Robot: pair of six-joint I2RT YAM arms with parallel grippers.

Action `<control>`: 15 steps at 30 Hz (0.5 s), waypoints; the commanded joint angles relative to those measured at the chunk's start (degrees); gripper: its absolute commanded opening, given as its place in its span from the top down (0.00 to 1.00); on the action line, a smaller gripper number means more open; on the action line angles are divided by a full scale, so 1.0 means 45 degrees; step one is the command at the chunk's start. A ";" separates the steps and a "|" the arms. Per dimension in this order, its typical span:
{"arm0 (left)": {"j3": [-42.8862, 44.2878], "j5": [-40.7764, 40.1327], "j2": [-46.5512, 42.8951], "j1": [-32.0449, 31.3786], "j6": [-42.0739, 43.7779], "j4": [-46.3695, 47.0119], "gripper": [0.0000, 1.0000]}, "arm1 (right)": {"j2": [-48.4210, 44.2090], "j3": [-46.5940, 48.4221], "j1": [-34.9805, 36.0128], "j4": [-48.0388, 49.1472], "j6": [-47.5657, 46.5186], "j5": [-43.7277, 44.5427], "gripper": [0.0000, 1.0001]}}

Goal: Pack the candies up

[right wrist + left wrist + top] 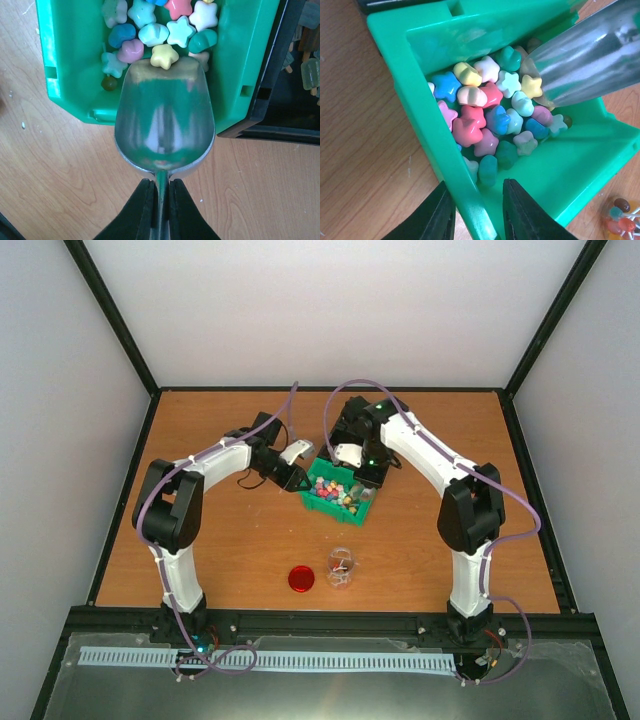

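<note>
Top external view, nearest the arm bases: a red lid (301,579) lies flat on the wooden table (200,560), just beside a clear jar (340,567) with a few coloured pieces inside. Farther back sits a green bin (328,511), set at a slant, with both grippers meeting at it.

The left gripper (476,194) stands partly closed astride the bin's side wall, one finger outside and one inside, closing on it. Beyond its fingers (520,215) the candies (485,120) cover the bin's floor. They are glossy star-shaped lumps in pink, blue, yellow, white and teal, tumbled every way with no common heading. The heap's long axis runs along the bin toward its far corner.

The right gripper (160,189) is fully closed on the thin handle of a metal scoop (165,125). The scoop's long axis runs straight out from the fingers, its mouth points into the bin, and its lip touches a yellow star at the heap's edge.
</note>
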 commanded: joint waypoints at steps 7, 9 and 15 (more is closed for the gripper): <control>0.0801 -0.0281 0.0268 -0.0087 0.1207 -0.0362 0.74 | -0.0890 -0.2768 -0.0991 0.3135 0.0642 -0.2268 0.97; 0.0978 -0.0314 0.0379 -0.0087 0.1399 -0.0562 0.75 | -0.1201 -0.3620 -0.1338 0.3826 0.0620 -0.2549 0.97; 0.1192 -0.0237 0.0525 -0.0087 0.1759 -0.0766 0.76 | -0.1911 -0.5592 -0.1557 0.5928 0.0517 -0.2982 0.97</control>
